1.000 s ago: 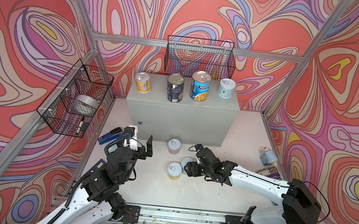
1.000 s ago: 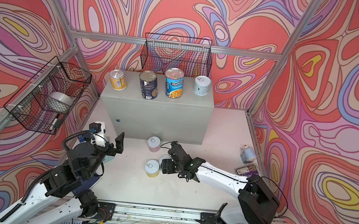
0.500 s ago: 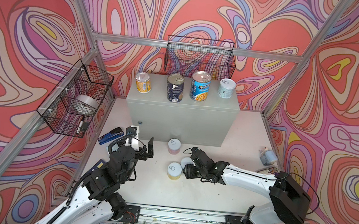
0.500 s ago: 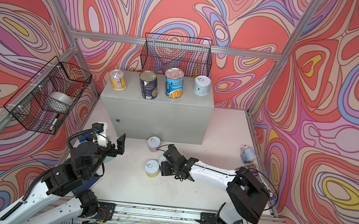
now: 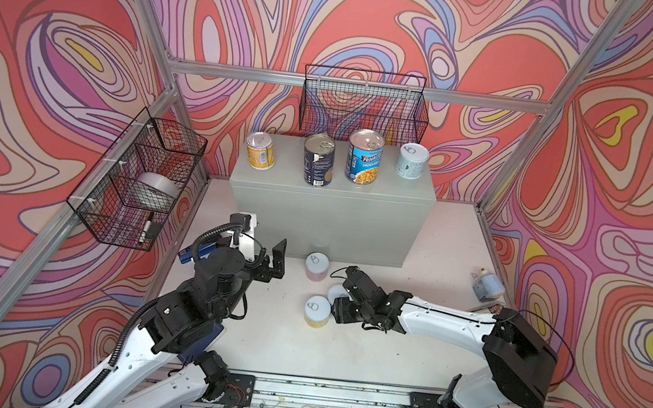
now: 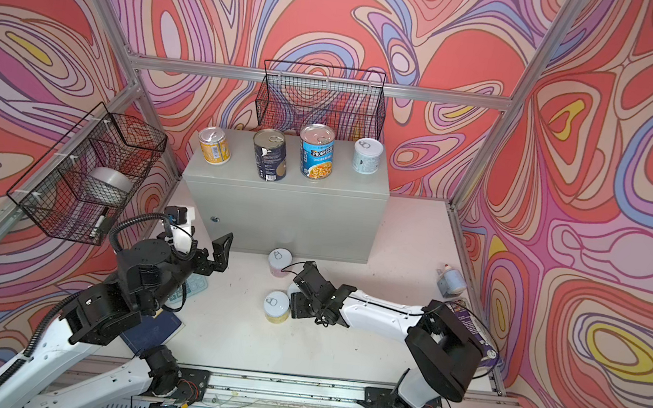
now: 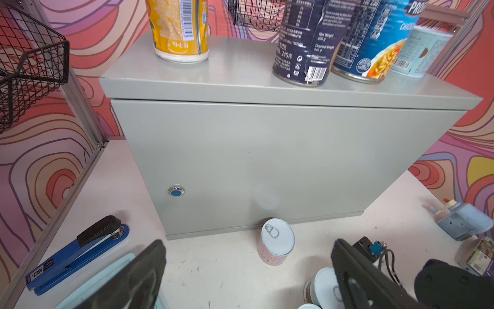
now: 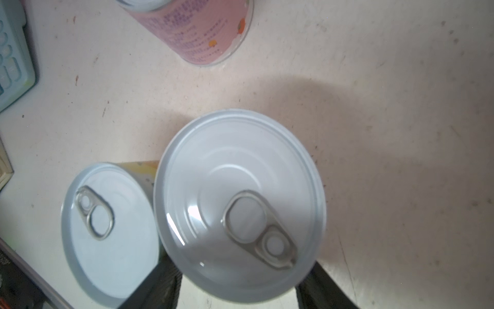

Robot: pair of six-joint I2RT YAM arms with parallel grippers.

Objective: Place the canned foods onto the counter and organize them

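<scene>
The grey counter carries an orange-yellow can, a tall navy can, a tall blue Progresso can and a pale blue can. On the white table in front stand a pink can and a yellow can. My right gripper is part open around a third short can beside the yellow one; its fingers are on both sides. My left gripper hangs open and empty, left of the pink can.
A blue stapler and a pale teal calculator lie at the left. A pale blue bottle lies at the right wall. Wire baskets hang on the left wall, holding a tape roll, and behind the counter.
My right gripper has come down over the short can and narrowed its jaws around it. The left gripper has shifted only slightly and stays open.
</scene>
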